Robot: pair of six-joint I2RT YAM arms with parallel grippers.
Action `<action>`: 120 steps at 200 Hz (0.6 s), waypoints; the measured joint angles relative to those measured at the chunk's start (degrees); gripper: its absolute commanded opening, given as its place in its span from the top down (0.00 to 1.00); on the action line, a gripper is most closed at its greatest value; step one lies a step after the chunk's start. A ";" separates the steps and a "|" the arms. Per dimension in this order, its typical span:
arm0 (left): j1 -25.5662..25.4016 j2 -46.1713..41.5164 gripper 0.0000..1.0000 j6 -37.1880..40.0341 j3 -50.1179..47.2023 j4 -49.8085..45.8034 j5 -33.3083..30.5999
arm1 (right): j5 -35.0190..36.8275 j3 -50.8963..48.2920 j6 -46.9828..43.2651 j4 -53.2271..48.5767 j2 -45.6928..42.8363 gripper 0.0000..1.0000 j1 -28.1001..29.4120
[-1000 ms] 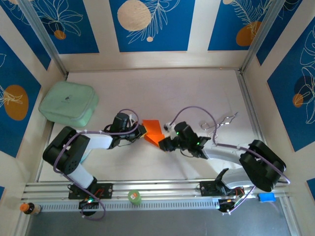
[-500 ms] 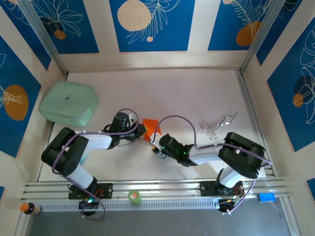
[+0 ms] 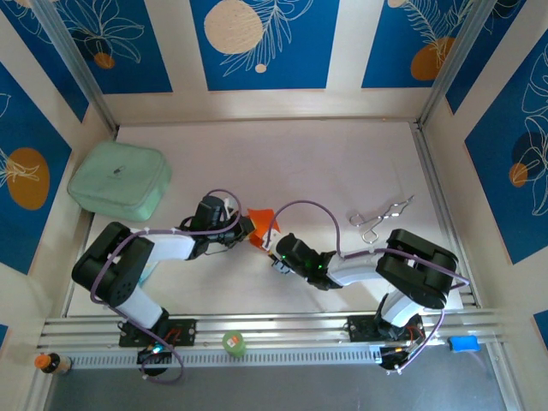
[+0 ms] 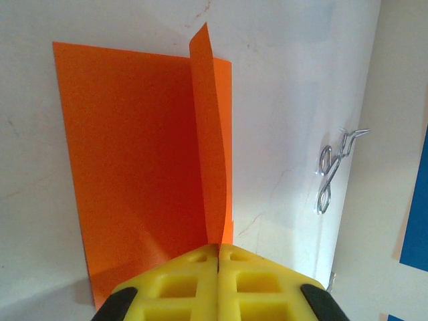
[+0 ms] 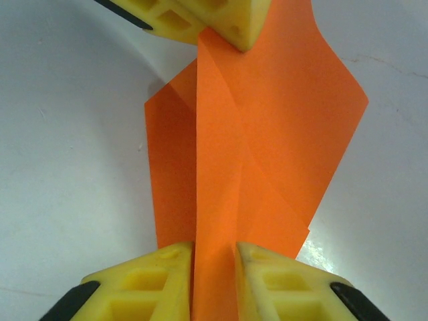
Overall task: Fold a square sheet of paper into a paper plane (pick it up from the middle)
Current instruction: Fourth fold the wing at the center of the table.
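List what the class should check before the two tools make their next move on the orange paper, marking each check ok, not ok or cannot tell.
1. Left tool shut on the raised flap of the paper: ok.
2. Right tool has the raised fold between its fingers: ok.
3. Right tool fully clamped on that fold: cannot tell.
4. Metal clamp lies apart from the paper: ok.
5. Paper already folded into a narrow pointed plane: not ok.
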 measured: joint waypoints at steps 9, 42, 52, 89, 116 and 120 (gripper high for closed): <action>0.00 0.00 1.00 0.00 0.00 -0.11 0.00 | 0.00 0.00 -0.02 0.00 0.00 0.77 0.00; 0.00 -0.26 1.00 0.02 0.00 -0.87 0.00 | 0.00 0.24 0.02 -0.07 0.55 0.77 -0.04; 0.00 -0.55 1.00 0.02 0.00 -1.16 0.00 | 0.00 0.44 0.09 -0.07 0.81 0.77 -0.04; 0.00 -0.98 1.00 0.02 0.00 -1.22 0.00 | 0.00 0.74 0.42 -0.17 1.01 0.79 -0.11; 0.00 -0.98 1.00 0.02 0.00 -1.25 0.00 | 0.00 0.74 0.83 -0.17 1.01 0.86 -0.17; 0.00 -0.98 1.00 0.02 0.00 -1.25 0.00 | 0.00 0.74 0.96 -0.17 1.01 0.86 -0.22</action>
